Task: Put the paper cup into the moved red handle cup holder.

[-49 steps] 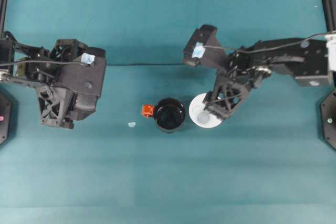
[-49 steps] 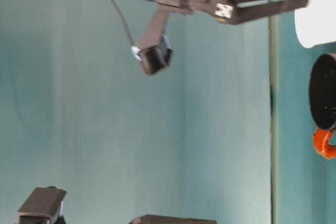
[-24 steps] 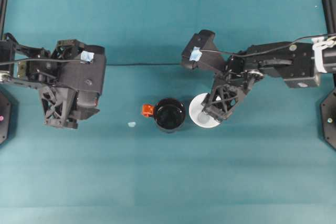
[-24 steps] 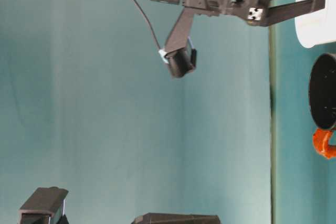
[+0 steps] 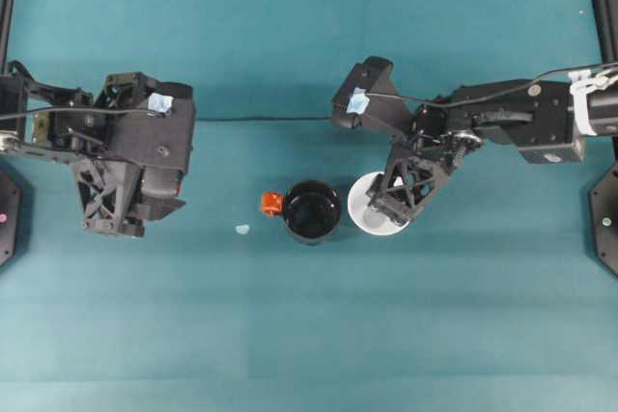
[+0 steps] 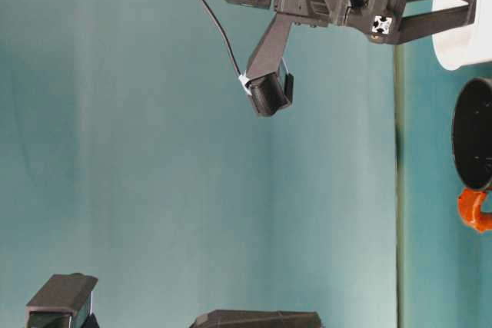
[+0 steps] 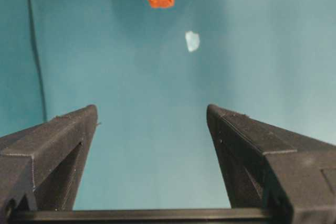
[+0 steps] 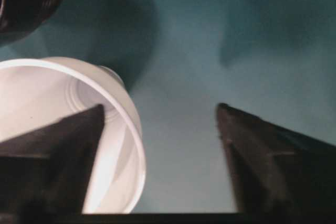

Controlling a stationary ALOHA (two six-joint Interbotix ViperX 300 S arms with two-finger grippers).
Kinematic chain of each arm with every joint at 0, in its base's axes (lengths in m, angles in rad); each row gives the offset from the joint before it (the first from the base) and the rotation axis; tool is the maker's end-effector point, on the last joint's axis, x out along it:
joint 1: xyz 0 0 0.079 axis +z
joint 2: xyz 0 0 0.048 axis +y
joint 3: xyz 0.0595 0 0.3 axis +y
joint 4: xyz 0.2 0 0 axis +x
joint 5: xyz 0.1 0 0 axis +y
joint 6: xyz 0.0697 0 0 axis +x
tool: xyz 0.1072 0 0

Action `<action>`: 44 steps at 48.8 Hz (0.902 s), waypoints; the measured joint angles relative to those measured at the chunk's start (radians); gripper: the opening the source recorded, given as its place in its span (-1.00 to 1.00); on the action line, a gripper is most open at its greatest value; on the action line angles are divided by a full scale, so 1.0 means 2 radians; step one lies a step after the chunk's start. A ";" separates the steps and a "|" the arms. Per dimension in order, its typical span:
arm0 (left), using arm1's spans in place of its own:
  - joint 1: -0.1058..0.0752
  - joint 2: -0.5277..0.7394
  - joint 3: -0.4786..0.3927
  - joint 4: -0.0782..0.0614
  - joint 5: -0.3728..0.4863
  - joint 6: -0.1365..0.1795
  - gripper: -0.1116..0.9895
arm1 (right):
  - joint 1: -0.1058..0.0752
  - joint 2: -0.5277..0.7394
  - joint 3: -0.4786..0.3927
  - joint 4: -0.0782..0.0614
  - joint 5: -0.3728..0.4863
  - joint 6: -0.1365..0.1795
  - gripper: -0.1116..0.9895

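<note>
- While my right gripper [image 5: 390,210] hangs low over the paper cup [image 5: 370,206], I see its jaws spread apart, one finger [image 8: 58,156] inside the cup's mouth and the other [image 8: 273,161] outside over bare table, the near wall of the cup between them
- From the right wrist view I cannot tell whether either finger touches the cup wall
- I see the paper cup upright on the teal table [image 5: 309,335], mouth up, just beside the red handle cup holder [image 5: 311,211] on the side nearer my right arm; from overhead the two rims look touching or nearly so
- I see the holder standing upright, its black bowl with nothing in it and its red-orange handle pointing toward my left arm
- My left gripper [image 7: 152,124] stands wide open with nothing between its fingers, well apart from the holder, and its wrist view looks along the table at the red handle and a small pale scrap [image 7: 192,41] just beside it
- Overhead, I place that scrap between my left arm and the holder's handle
</note>
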State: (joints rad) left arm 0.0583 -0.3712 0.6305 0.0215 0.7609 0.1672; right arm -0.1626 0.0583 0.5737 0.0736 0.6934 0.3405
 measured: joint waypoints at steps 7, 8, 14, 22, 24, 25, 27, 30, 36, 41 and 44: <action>0.000 0.002 0.000 -0.001 -0.001 0.000 0.80 | 0.000 0.000 0.000 0.000 0.002 0.000 -0.79; 0.000 0.002 -0.001 -0.001 0.000 0.000 0.80 | 0.000 0.000 0.000 0.000 0.002 0.000 -0.83; 0.000 0.002 0.000 0.000 -0.001 0.000 0.80 | 0.005 -0.001 -0.001 0.002 0.001 0.000 -0.97; 0.000 0.002 0.000 0.000 -0.001 0.001 0.80 | 0.007 -0.001 -0.003 0.003 0.002 0.000 -0.98; 0.000 0.002 -0.001 0.000 -0.001 0.001 0.80 | 0.007 -0.001 -0.003 0.003 0.002 0.000 -0.98; 0.000 0.002 0.000 0.000 -0.001 0.001 0.81 | 0.007 -0.001 -0.003 0.004 0.002 0.000 -0.98; 0.000 0.002 -0.001 -0.001 -0.001 0.001 0.80 | 0.007 -0.001 -0.004 0.004 0.003 0.000 -0.98; 0.000 0.002 -0.001 0.000 -0.001 0.001 0.80 | 0.007 0.000 -0.004 0.004 0.006 0.000 -0.98; 0.000 0.002 0.000 0.000 -0.001 0.001 0.80 | 0.008 -0.002 -0.012 0.005 0.036 0.000 -0.98; 0.000 0.002 -0.001 0.000 -0.001 0.001 0.80 | 0.005 -0.011 -0.029 0.004 0.077 0.000 -0.99; 0.000 0.002 -0.001 0.000 -0.001 0.001 0.80 | 0.005 -0.021 -0.048 0.003 0.102 0.000 -0.99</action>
State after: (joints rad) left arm 0.0583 -0.3666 0.6289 0.0215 0.7593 0.1687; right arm -0.1534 0.0153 0.4786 0.0798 0.8974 0.3405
